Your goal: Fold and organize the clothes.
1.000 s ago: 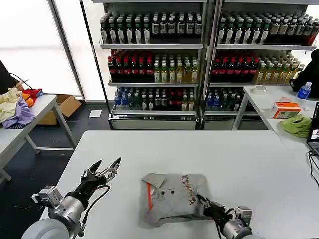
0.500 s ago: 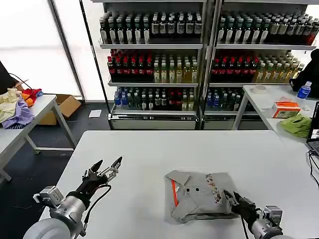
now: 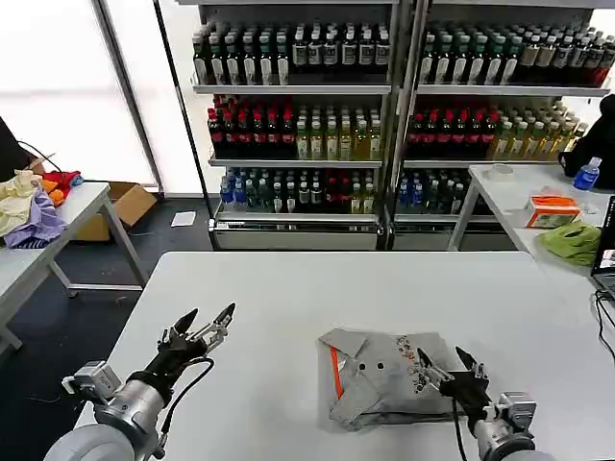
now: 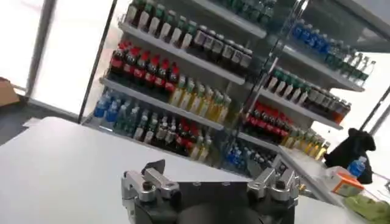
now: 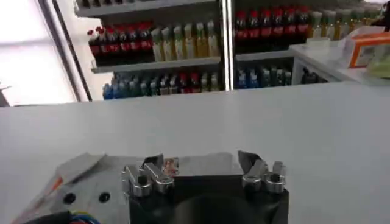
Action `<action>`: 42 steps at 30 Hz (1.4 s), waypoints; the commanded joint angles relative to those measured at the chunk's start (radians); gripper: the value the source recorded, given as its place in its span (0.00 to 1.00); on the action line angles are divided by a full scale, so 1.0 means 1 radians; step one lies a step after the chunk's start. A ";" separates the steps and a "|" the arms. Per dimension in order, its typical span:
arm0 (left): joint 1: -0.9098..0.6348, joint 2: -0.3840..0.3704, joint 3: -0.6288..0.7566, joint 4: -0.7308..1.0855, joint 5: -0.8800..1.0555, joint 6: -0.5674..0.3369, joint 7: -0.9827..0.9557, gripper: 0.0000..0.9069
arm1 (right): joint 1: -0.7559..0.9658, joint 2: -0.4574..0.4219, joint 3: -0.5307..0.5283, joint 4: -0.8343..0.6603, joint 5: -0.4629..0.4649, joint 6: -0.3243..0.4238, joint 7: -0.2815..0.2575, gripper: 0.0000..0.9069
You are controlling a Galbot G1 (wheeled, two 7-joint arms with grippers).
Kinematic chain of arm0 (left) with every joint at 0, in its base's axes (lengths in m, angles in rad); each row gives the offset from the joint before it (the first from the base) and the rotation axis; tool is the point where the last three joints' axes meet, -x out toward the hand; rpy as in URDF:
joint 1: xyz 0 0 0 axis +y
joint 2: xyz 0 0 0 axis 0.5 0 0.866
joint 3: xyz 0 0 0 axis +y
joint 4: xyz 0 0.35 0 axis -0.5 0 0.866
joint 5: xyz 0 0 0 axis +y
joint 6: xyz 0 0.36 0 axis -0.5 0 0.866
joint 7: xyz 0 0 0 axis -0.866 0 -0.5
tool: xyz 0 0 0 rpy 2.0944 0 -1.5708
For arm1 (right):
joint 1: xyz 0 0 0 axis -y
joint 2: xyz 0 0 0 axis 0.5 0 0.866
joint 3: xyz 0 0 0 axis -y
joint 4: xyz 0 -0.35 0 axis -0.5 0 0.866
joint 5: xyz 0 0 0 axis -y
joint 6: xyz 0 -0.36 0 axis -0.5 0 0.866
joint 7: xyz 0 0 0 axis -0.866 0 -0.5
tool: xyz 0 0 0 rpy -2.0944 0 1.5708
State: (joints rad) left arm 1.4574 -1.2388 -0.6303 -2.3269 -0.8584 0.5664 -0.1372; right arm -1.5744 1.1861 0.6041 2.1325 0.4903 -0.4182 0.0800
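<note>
A light grey shirt (image 3: 375,384) lies folded on the white table (image 3: 288,288), right of centre near the front edge. Its orange-lined buttoned placket (image 3: 335,373) faces left and its small multicoloured print (image 3: 411,348) sits by the right side. My right gripper (image 3: 442,358) hovers open just over the shirt's right edge, holding nothing. In the right wrist view the shirt (image 5: 85,176) lies under and beside the open right gripper (image 5: 201,161). My left gripper (image 3: 207,320) is open above bare table at the front left; the left wrist view shows it (image 4: 210,173) with nothing between the fingers.
Shelves of bottles (image 3: 384,115) stand behind the table. A side table at the left carries a pile of clothes (image 3: 29,206). At the right, another table holds an orange box (image 3: 553,211), a green cloth (image 3: 574,242) and a blue bottle (image 3: 586,175).
The right gripper dragged the folded shirt to the right, then let go of its edge and opened. The left arm stayed still.
</note>
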 commanded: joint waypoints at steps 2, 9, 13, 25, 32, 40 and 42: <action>0.024 -0.010 0.002 0.008 0.002 -0.013 0.003 1.00 | -0.031 0.043 -0.081 -0.172 -0.107 0.145 -0.047 1.00; 0.021 -0.001 0.007 0.002 0.002 -0.013 0.003 1.00 | -0.047 0.033 -0.046 -0.010 -0.091 0.142 -0.048 1.00; 0.024 -0.001 0.009 0.002 0.002 -0.013 0.003 1.00 | -0.021 0.024 -0.055 0.092 -0.087 0.110 -0.028 1.00; 0.048 -0.003 -0.005 -0.007 0.001 -0.016 0.010 1.00 | 0.003 0.050 -0.118 -0.104 -0.149 0.124 -0.019 1.00; 0.029 -0.005 -0.026 0.017 -0.002 -0.016 0.010 1.00 | -0.029 0.062 -0.100 -0.138 -0.162 0.136 0.005 1.00; 0.034 -0.014 -0.010 0.013 0.000 -0.016 0.010 1.00 | -0.037 0.079 -0.100 -0.075 -0.137 0.127 -0.015 1.00; 0.037 -0.018 -0.010 0.010 0.002 -0.016 0.009 1.00 | -0.039 0.079 -0.088 -0.031 -0.135 0.128 -0.022 1.00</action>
State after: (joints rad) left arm 1.4905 -1.2508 -0.6411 -2.3161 -0.8588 0.5502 -0.1271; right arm -1.6041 1.2536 0.5091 2.0277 0.3518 -0.2892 0.0659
